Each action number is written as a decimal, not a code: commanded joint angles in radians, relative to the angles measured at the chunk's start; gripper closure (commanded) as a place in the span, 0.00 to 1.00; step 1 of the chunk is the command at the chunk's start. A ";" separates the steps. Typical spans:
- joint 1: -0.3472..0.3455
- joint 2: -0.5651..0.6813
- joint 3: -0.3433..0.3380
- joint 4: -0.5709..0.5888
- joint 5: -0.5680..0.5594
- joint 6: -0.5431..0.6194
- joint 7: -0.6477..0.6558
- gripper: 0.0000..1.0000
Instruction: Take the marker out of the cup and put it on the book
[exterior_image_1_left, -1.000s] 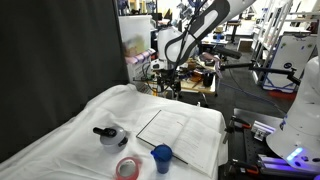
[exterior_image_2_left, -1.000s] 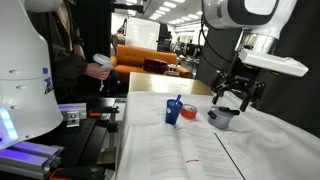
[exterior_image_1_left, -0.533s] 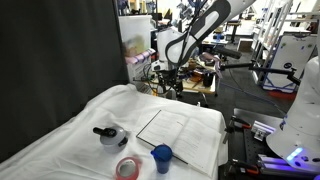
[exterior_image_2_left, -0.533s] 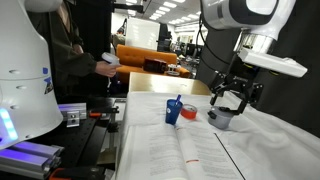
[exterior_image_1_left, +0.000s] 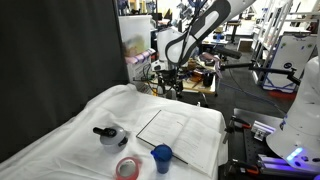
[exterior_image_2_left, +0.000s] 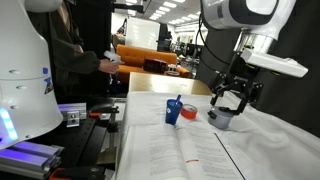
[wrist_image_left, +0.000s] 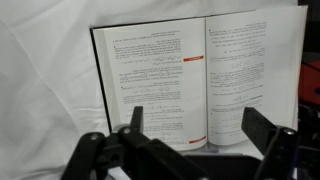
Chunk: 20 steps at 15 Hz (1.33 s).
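A grey pot with a black handle stands on the white-clothed table. The pot also shows in an exterior view (exterior_image_2_left: 222, 118). An open book (exterior_image_1_left: 178, 130) lies flat in the middle of the table, and shows in both exterior views (exterior_image_2_left: 185, 152) and in the wrist view (wrist_image_left: 185, 80). My gripper (exterior_image_1_left: 165, 85) hangs open and empty above the far end of the table (exterior_image_2_left: 230, 103). In the wrist view its fingers (wrist_image_left: 198, 125) frame the book's pages; no pot shows there.
A blue cup (exterior_image_1_left: 161, 157) and a red tape roll (exterior_image_1_left: 127, 167) sit near the book; both also show in an exterior view, the cup (exterior_image_2_left: 175, 110) and the roll (exterior_image_2_left: 190, 114). A person (exterior_image_2_left: 75, 55) stands beyond the table. A white robot base stands beside the table (exterior_image_1_left: 300, 110).
My gripper and the table objects have not moved. Only the person's arm in the background has shifted.
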 joint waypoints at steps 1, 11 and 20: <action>-0.019 -0.003 0.014 -0.001 0.023 0.014 -0.072 0.00; -0.002 0.011 0.004 0.009 0.003 0.012 -0.029 0.00; 0.017 0.157 0.080 0.195 0.016 0.044 -0.063 0.00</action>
